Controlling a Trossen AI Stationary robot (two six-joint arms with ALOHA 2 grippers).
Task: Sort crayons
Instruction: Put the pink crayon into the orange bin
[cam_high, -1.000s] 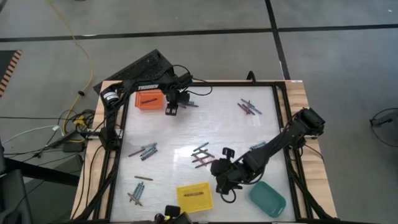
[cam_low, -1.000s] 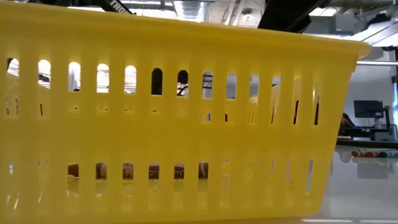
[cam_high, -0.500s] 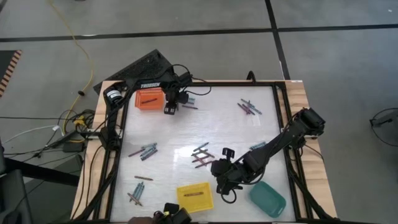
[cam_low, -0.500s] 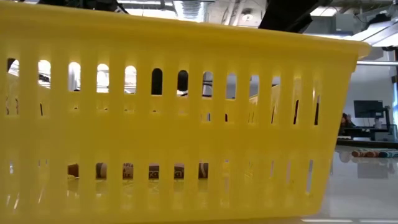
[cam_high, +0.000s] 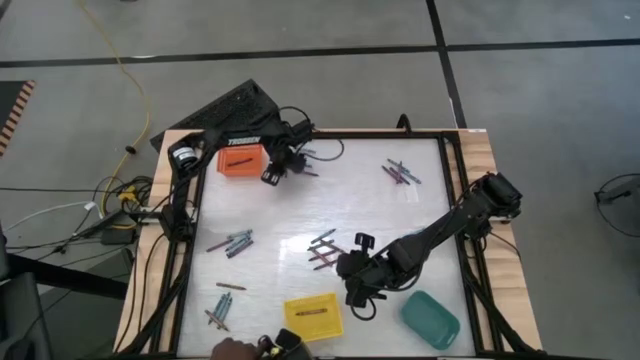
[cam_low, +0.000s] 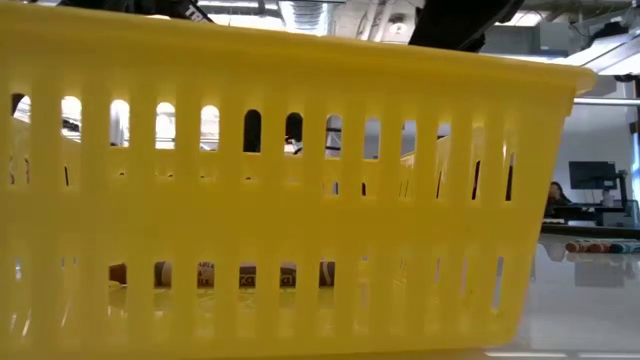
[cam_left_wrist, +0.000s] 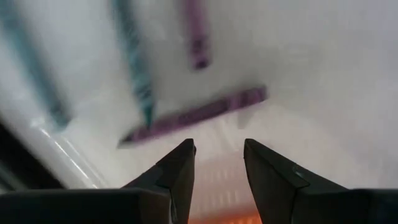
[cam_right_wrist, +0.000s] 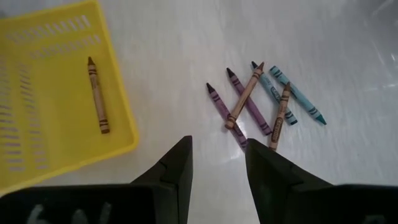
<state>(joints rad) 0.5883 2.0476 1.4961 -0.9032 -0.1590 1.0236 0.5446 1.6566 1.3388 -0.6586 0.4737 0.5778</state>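
Crayons lie in loose groups on the white table. A purple crayon (cam_left_wrist: 199, 115), another purple one (cam_left_wrist: 198, 37) and teal ones (cam_left_wrist: 134, 62) lie just beyond my left gripper (cam_left_wrist: 217, 165), which points down, open, beside the orange tray (cam_high: 240, 160). My right gripper (cam_right_wrist: 217, 165) hangs open above the table between the yellow tray (cam_right_wrist: 56, 93), which holds a brown crayon (cam_right_wrist: 97, 93), and a cluster of purple, brown and teal crayons (cam_right_wrist: 261, 102). The orange tray holds one dark crayon (cam_high: 238, 160).
A teal tray (cam_high: 430, 317) stands near the front right. More crayon groups lie at the far right (cam_high: 400, 172), the left (cam_high: 232, 243) and the near left (cam_high: 220, 310). The yellow tray's wall (cam_low: 300, 200) fills the low view. A person's hand (cam_high: 235, 348) shows at the near edge.
My left gripper has rolled about the line it points along and crept a little toward the orange tray, staying open over the crayons. A hand has come into view at the table's near edge.
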